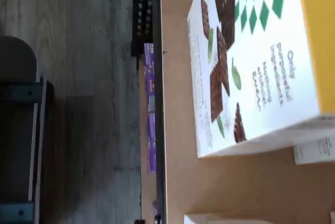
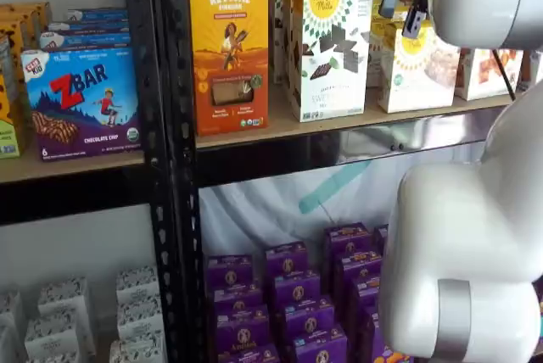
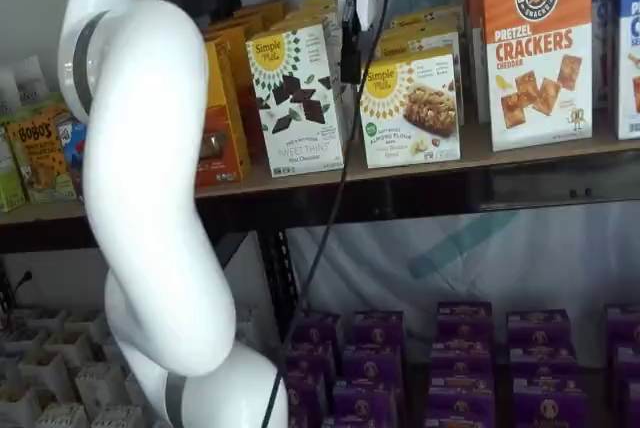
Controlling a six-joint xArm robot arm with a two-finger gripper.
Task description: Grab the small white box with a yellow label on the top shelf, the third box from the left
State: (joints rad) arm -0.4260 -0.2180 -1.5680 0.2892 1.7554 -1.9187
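Small white box: we find the small white box [image 3: 411, 109] standing upright on the top shelf [image 3: 520, 156], just right of the taller white box [image 3: 297, 98] and left of the orange cracker box [image 3: 537, 48]; in a shelf view [image 2: 417, 68] the arm covers its upper part.
Gripper: in one shelf view we see the gripper [image 3: 350, 43] as a dark finger hanging above the gap between the two white boxes — side-on; the other shelf view shows two separate fingers, the jaws open.
Cable: a black cable [image 3: 330, 208] drops from beside the finger and crosses the shelf's front edge.
Arm: the white arm [image 3: 150, 178] hides much of the boxes at the shelf's left end.
Wrist view: we make out the taller white box [image 1: 251, 62] turned sideways on the tan board — the small white box itself is not clearly recognisable there.
Below: purple boxes [image 3: 450, 358] fill the lower level.
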